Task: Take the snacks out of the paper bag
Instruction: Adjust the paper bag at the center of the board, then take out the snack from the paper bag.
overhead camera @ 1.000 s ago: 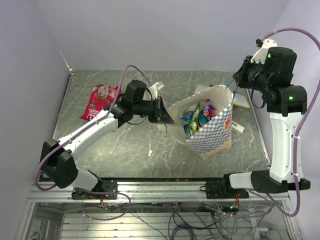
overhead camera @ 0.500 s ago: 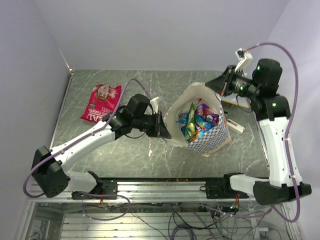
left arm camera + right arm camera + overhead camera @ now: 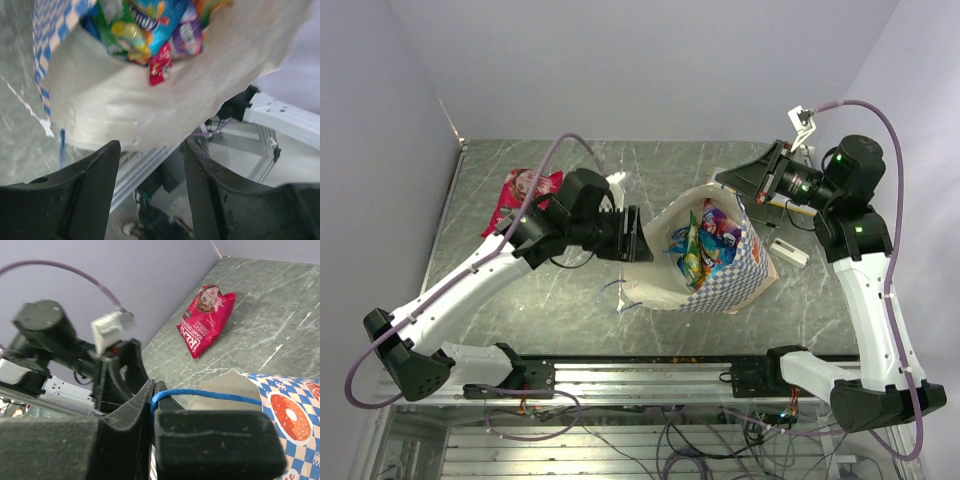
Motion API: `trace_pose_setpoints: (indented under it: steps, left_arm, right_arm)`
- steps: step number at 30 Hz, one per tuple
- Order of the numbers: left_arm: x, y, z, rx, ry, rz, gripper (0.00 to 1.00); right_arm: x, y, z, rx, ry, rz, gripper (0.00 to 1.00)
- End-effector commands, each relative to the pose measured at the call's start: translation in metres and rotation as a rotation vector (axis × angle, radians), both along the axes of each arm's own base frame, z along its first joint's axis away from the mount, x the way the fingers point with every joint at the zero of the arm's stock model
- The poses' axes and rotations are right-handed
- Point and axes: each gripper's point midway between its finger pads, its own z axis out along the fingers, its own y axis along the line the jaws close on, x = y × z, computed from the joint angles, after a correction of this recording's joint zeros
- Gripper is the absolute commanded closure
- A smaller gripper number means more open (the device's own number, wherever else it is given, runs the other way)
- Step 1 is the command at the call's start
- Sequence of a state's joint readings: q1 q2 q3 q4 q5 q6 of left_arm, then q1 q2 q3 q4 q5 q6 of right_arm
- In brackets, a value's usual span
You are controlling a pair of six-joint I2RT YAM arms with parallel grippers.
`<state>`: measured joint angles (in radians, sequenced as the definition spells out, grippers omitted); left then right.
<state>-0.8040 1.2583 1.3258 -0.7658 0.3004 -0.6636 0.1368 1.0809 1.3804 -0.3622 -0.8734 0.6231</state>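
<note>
Operator: Where are the snacks [image 3: 150,20] lying from the left jaws?

Technician: Straight ahead, inside the tilted paper bag [image 3: 115,100]. The left jaws are standing wide open and nearer. The right jaws are pinching its blue cord [image 3: 200,395].

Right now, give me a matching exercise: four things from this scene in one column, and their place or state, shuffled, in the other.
Things:
1. red packet
2. blue cord handle
3. tiny red candy
4. left end effector

Place or state:
A. open, beside the bag's mouth
B. lying on the table, outside the bag
C. pinched in the right end effector
D. inside the paper bag, among other packets

Pairs: 1-B, 2-C, 3-D, 4-A
</note>
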Motion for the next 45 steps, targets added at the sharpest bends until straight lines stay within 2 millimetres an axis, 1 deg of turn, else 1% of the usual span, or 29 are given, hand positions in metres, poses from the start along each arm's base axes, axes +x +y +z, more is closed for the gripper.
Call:
trace_pose_setpoints:
  steps: [1, 3, 6, 8, 11, 14, 17, 20, 23, 27, 35, 38, 42, 45]
  left_arm:
    - [0.010, 0.000, 0.034, 0.052, -0.156, 0.003, 0.34]
    - [0.007, -0.016, 0.042, 0.022, -0.195, -0.008, 0.33]
    - [0.005, -0.042, 0.042, 0.005, -0.236, -0.011, 0.34]
    - [0.004, -0.061, 0.039, 0.013, -0.275, -0.005, 0.34]
    - [0.012, -0.080, 0.026, 0.063, -0.329, 0.057, 0.35]
    - [0.030, -0.094, 0.017, 0.063, -0.368, 0.128, 0.36]
    - [0.047, -0.101, 0.001, 0.090, -0.389, 0.197, 0.35]
    - [0.060, -0.109, -0.022, 0.135, -0.396, 0.233, 0.34]
    - [0.067, -0.119, -0.041, 0.167, -0.393, 0.233, 0.33]
    - [0.074, -0.127, -0.069, 0.212, -0.391, 0.237, 0.32]
    - [0.096, -0.142, -0.110, 0.311, -0.434, 0.242, 0.31]
    - [0.106, -0.143, -0.125, 0.354, -0.439, 0.248, 0.35]
    - [0.111, -0.145, -0.127, 0.373, -0.451, 0.229, 0.42]
    - [0.108, -0.149, -0.123, 0.360, -0.444, 0.199, 0.59]
  right_arm:
    - [-0.011, 0.005, 0.035, 0.013, -0.114, 0.041, 1.00]
    - [-0.008, 0.004, 0.033, 0.002, -0.106, 0.025, 1.00]
    - [-0.005, 0.003, 0.033, 0.002, -0.098, 0.013, 1.00]
    - [-0.004, 0.003, 0.032, -0.002, -0.092, 0.010, 1.00]
    - [-0.001, 0.002, 0.031, -0.014, -0.091, 0.000, 1.00]
    - [0.001, 0.002, 0.034, -0.026, -0.093, -0.004, 1.00]
    - [0.003, 0.001, 0.035, -0.033, -0.089, -0.006, 1.00]
    - [0.003, 0.001, 0.035, -0.040, -0.083, -0.008, 1.00]
    - [0.003, 0.001, 0.035, -0.046, -0.080, -0.005, 1.00]
    - [0.001, 0.001, 0.033, -0.048, -0.074, 0.000, 1.00]
    - [0.003, 0.002, 0.030, -0.067, -0.064, 0.017, 1.00]
    - [0.003, 0.002, 0.031, -0.078, -0.069, 0.018, 1.00]
    - [0.004, -0.001, 0.027, -0.100, -0.066, 0.002, 1.00]
    - [0.007, -0.005, 0.022, -0.114, -0.054, -0.039, 1.00]
